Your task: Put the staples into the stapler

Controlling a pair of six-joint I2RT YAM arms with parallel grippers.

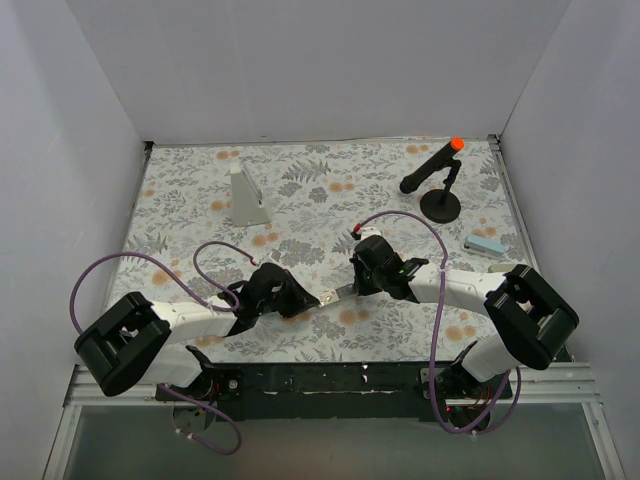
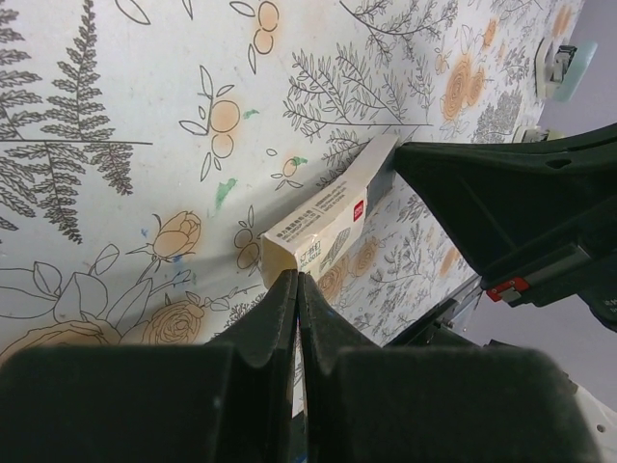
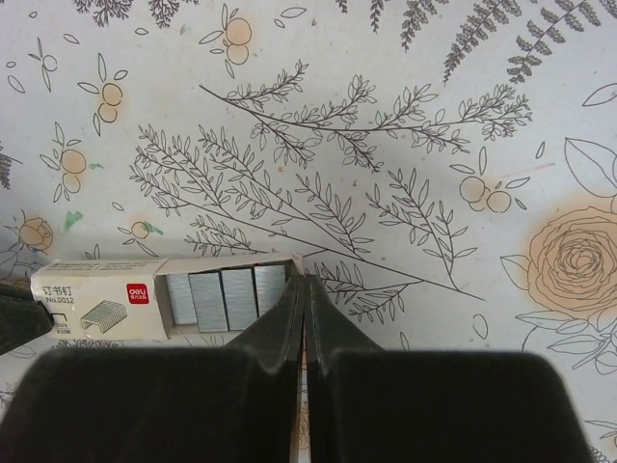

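Note:
The staples are a small whitish box held between my two grippers just above the middle of the table (image 1: pixel 332 296). In the right wrist view its tray (image 3: pixel 224 299) is slid partly out of the sleeve (image 3: pixel 92 294), showing silvery staple strips. My right gripper (image 3: pixel 306 282) is shut on the tray's end flap. In the left wrist view my left gripper (image 2: pixel 297 280) is shut on the near end of the sleeve (image 2: pixel 323 224). From above, the left gripper (image 1: pixel 316 299) and right gripper (image 1: pixel 349 290) face each other tip to tip. The light-blue stapler (image 1: pixel 487 246) lies at the right, away from both.
A tall grey-white wedge (image 1: pixel 247 195) stands at the back left. A black stand with an orange-tipped arm (image 1: pixel 440 185) is at the back right. White walls enclose the floral table (image 1: pixel 330 190) on three sides. Purple cables loop over both arms.

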